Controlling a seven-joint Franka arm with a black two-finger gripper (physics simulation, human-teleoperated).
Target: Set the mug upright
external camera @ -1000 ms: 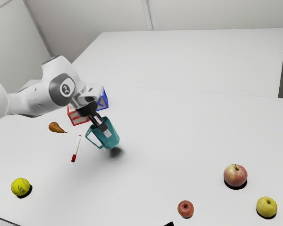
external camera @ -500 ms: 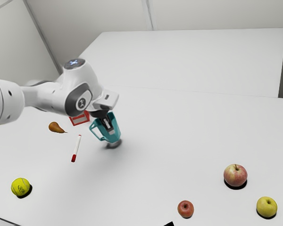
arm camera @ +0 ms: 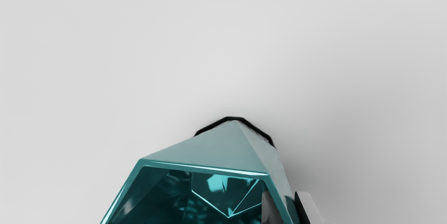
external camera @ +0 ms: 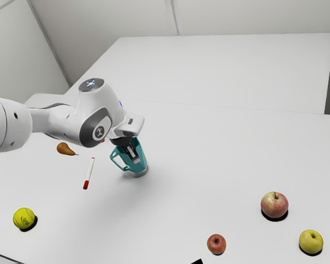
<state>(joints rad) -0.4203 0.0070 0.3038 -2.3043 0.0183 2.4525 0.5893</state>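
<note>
The teal mug (external camera: 142, 163) stands nearly upright with a slight lean, its open top facing up and its handle towards the exterior view's left. Its base is at or just above the table; I cannot tell which. My gripper (external camera: 135, 157) reaches down to it from above. In the wrist view one finger is inside the mug (arm camera: 216, 150) and the other outside, so the gripper (arm camera: 284, 201) is shut on the mug's wall. A thin dark line edges the base there.
A pear (external camera: 65, 148) and a red-capped marker (external camera: 88, 174) lie left of the mug in the exterior view, with a tennis ball (external camera: 24, 218) nearer the front. Two reddish apples (external camera: 274, 204) (external camera: 216, 244) and a yellow apple (external camera: 311, 242) sit to the right. Blocks are mostly behind the arm.
My hand has carried the mug towards the exterior view's right, first slightly up, then down. The mug leans less, its shadow now close under its base. The arm covers more of the blocks.
</note>
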